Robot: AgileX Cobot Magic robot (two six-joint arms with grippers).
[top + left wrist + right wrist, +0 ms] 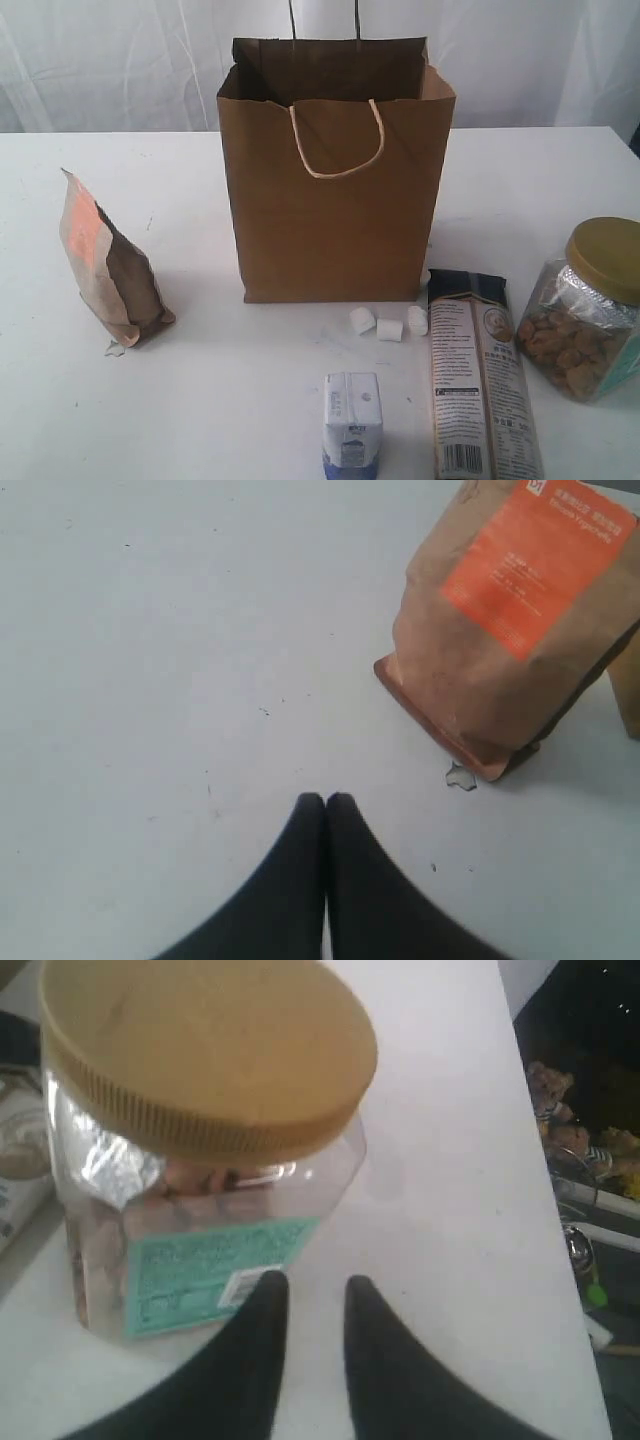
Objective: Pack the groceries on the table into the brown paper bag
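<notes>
Centrally, the paper bag stands open with free table at lower left; left gripper pinched empty near the pouch, right gripper slightly parted beside the jar

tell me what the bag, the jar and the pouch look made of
Bag: brown kraft paper, matte, with creases and a folded rim; handles look like twisted paper cord.
Jar: clear, glossy, probably plastic, judging by glare and moulded corners; lid matte gold with a ribbed edge, likely plastic.
Pouch: matte kraft-look paper, wrinkled, maybe laminated; orange printed label.
</notes>
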